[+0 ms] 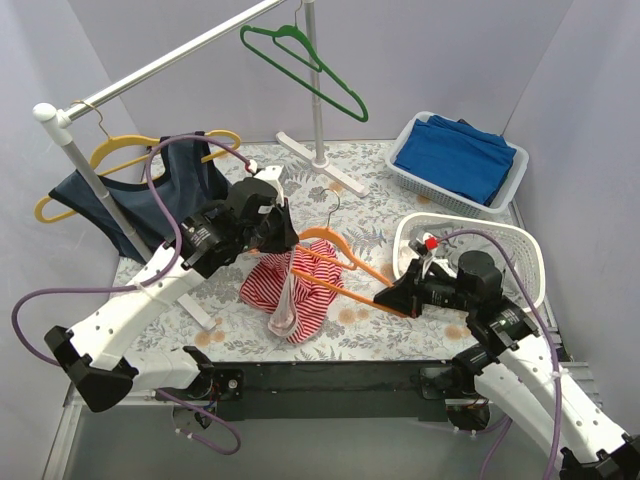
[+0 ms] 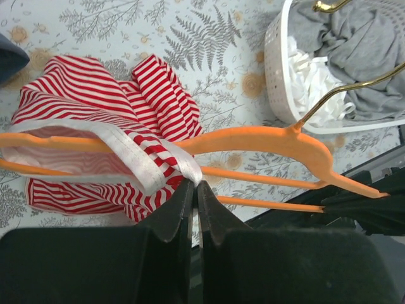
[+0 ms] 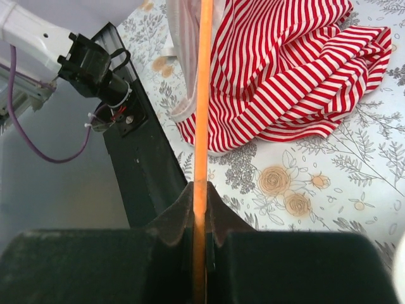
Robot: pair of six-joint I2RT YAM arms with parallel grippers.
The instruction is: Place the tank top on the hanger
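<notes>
Top external, overview: left arm is the one on the cloth, right arm has the frame.
left gripper (image 1: 277, 238): clenched on the white-edged strap of the tank top (image 1: 290, 292). In the left wrist view the tips are pinched together on the strap with a small gap.
tank top: bunched on the table (image 1: 385, 335), at 6 o'clock from your left fingers. One strap lies across the left shoulder of the hanger (image 1: 345, 262); the body is not on it yet.
hanger: long axis runs roughly 10-to-4 o'clock, hook toward 12. Its left end is in the cloth and its right end is held.
right gripper (image 1: 388, 297): clamped on the hanger's right tip. In the right wrist view the bar runs straight out from the jaws toward 12.
key relation: the free shoulder lies at 4 o'clock from your left fingers, along the bar.
next, my read: you pull the strap toward 4 o'clock and keep the right grip fixed.
risk, my read: the thin bar may twist.
</notes>
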